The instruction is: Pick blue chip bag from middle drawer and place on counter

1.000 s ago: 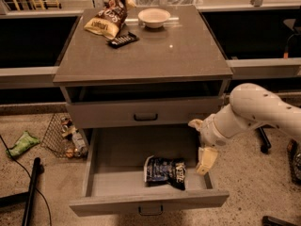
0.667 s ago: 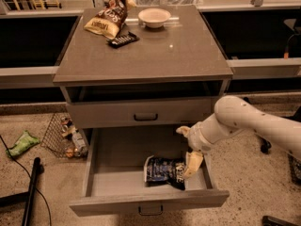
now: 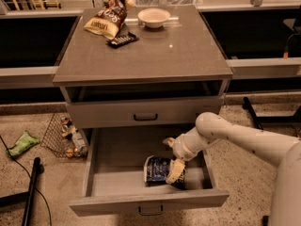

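The blue chip bag point(image 3: 157, 170) lies crumpled on the floor of the open middle drawer point(image 3: 113, 178), right of its middle and near the front. My gripper point(image 3: 171, 157) reaches in from the right on a white arm and hangs just over the bag's right end. It is open: one fingertip point(image 3: 175, 171) is down on the bag's right edge and the other points toward the back of the drawer. The counter point(image 3: 155, 55) is the cabinet's grey-brown top, above both drawers.
On the counter's back part lie a brown-and-yellow bag point(image 3: 107, 17), a dark flat packet point(image 3: 122, 40) and a white bowl point(image 3: 154, 17). The upper drawer front point(image 3: 143, 112) is shut. A wire basket point(image 3: 63, 135) and a green packet point(image 3: 22, 143) sit on the floor at left.
My gripper has moved left and down into the drawer, from beside the drawer's right wall to just over the bag's right end. The bag has not moved.
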Controlling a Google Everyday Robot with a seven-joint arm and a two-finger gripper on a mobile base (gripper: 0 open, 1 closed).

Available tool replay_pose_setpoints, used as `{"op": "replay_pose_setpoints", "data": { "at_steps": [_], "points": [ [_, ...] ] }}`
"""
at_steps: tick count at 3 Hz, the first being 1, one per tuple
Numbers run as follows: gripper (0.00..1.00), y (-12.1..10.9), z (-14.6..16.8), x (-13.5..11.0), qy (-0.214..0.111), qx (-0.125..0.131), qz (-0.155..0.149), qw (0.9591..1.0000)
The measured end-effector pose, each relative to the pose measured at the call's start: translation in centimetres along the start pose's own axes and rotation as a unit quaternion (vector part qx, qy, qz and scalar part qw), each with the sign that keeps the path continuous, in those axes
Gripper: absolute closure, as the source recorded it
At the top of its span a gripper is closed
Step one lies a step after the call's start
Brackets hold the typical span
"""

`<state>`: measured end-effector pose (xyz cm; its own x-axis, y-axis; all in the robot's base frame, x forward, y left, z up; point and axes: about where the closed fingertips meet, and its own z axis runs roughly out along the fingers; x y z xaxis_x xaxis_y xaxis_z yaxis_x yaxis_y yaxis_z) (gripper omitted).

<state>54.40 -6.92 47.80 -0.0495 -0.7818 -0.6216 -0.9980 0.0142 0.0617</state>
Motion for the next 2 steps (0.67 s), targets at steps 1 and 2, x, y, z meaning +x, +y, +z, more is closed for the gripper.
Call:
{"op": "replay_pose_setpoints", "data": {
  "at_steps": [1, 2],
  "points": [
    [0.0, -0.8, 3.8, 1.6, -0.005, -0.007, 0.021, 0.9997],
    [0.0, -1.8, 6.1, 3.3, 0.001, -0.002, 0.041, 0.9991]
  ]
}}
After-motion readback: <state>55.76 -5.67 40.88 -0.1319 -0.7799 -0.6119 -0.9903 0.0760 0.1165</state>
